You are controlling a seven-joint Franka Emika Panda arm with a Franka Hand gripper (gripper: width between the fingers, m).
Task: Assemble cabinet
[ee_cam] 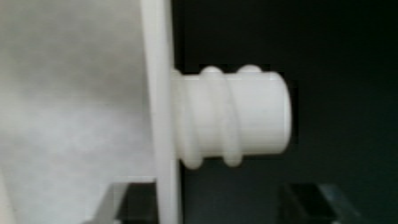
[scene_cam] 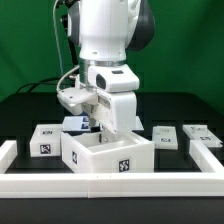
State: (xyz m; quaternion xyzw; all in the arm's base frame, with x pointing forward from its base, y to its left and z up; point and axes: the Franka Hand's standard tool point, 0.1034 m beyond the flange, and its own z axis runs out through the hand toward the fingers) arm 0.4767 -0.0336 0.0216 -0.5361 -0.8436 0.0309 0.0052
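Note:
The cabinet's big white box shell stands near the front, its square marker tag facing the camera. My gripper straddles the shell's back wall. In the wrist view a flat white panel fills one side, and a short white ribbed peg sticks out from its edge. My gripper is open. One dark finger lies over the panel and the other over the dark table, so the panel's edge is between them, unclamped. Small white tagged drawer blocks lie at the exterior view's left and right.
A long low white border rail runs along the front, with side rails at the exterior view's left and right. A flat tagged piece lies behind the shell, partly hidden by the arm. The table is black.

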